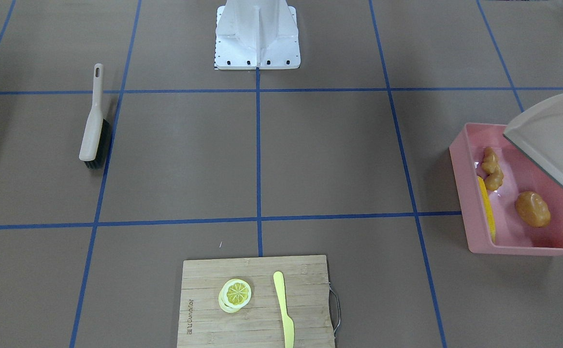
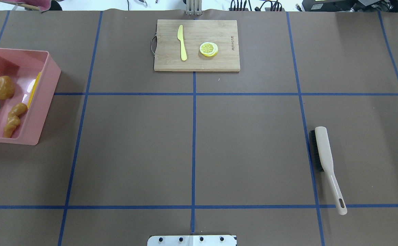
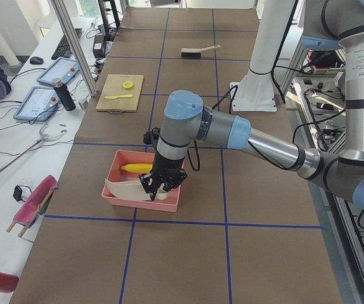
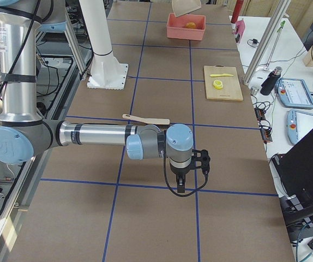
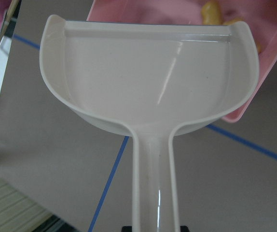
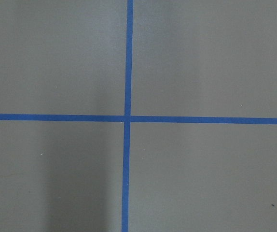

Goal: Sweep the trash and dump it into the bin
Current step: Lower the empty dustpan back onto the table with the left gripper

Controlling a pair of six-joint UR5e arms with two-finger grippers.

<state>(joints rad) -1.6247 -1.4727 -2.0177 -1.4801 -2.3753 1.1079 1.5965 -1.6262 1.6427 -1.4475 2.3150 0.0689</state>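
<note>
In glossy pink bin (image 2: pixel 45 106): corn (image 1: pixel 487 208), potato (image 1: pixel 532 209), ginger (image 1: pixel 492 169); left hand (image 3: pixel 161 189) tight on dustpan (image 5: pixel 148 77), right hand (image 4: pixel 181 185) empty, whether open or closed unclear.

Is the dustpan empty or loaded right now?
Empty: the left wrist view shows the dustpan bare inside, and the corn cob, potato and ginger piece lie in the pink bin.

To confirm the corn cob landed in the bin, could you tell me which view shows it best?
Exterior left: the corn cob shows nearly its whole length inside the pink bin. The front-facing and overhead views catch only a yellow sliver against the bin's wall; exterior right and the wrist views do not show it.
</note>
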